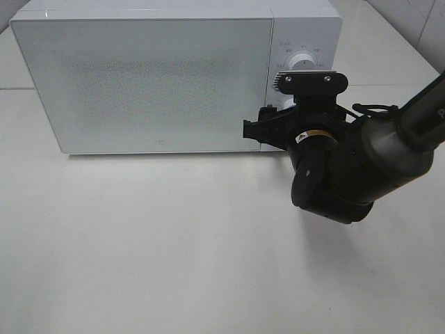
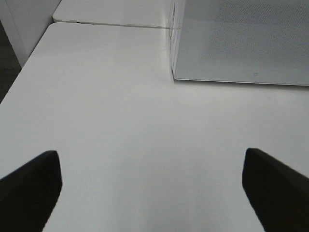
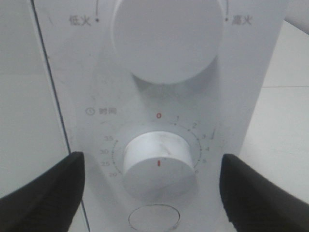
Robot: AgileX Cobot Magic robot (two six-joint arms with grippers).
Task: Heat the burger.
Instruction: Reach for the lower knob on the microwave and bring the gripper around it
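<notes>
The burger is out of view. The white microwave (image 1: 153,76) stands at the back of the table with its frosted door shut. My right gripper (image 1: 279,120) is up against the control panel, open. In the right wrist view its fingers (image 3: 43,193) flank the lower timer knob (image 3: 158,166) without touching it, and a red mark shows on the knob's face. My left gripper (image 2: 152,193) hangs open over bare table, in front of the microwave's left corner (image 2: 174,72), with nothing between its fingers.
The upper power knob (image 3: 166,38) sits above the timer knob, and an oval button (image 3: 154,217) lies below it. The white table (image 1: 174,243) spreads in front of the microwave. A seam to a second table (image 2: 111,23) runs behind.
</notes>
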